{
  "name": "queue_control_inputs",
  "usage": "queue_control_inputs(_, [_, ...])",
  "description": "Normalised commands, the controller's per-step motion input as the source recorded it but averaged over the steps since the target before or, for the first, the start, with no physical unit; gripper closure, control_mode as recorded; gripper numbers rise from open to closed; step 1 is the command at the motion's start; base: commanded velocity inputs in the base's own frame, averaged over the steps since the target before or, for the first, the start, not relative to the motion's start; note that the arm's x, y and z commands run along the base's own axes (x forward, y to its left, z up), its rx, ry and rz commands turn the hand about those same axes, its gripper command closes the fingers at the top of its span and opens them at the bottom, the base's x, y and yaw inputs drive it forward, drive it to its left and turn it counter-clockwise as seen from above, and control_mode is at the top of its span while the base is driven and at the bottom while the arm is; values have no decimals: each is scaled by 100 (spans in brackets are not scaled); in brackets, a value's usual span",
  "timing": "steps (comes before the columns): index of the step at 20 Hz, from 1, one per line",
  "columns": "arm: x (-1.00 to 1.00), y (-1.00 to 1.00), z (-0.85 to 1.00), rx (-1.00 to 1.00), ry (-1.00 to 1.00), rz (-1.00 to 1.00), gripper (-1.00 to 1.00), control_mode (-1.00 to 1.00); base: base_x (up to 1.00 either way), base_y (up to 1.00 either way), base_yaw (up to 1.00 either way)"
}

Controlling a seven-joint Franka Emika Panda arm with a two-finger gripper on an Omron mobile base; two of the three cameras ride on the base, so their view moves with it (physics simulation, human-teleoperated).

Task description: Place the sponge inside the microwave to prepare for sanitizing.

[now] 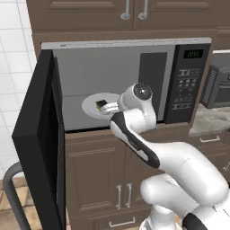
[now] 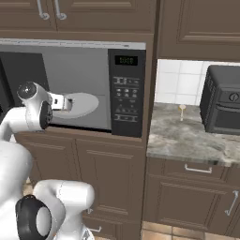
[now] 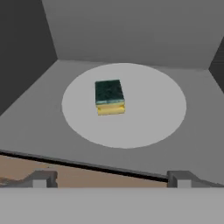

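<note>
The microwave (image 1: 134, 81) stands with its door (image 1: 42, 143) swung wide to the left. On the white turntable (image 1: 92, 105) inside the grey cavity lies the sponge (image 1: 101, 103), dark face up. The gripper (image 1: 109, 108) sits just beside it at the cavity's front.

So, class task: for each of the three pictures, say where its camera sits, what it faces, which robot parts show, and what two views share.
Left base view: behind the arm's left, facing the open black built-in microwave; white arm at lower right.
Right base view: behind the arm's right, facing the keypad and grey marbled counter; arm at lower left.
Hand view: on the hand, facing the yellow, dark-topped sponge on the white round turntable; open pincer at bottom.
Shared: turntable.
</note>
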Motion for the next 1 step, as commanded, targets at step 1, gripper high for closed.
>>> queue_control_inputs(1, [-62,-18,38,3,0,0,-100,-100,0,0,0])
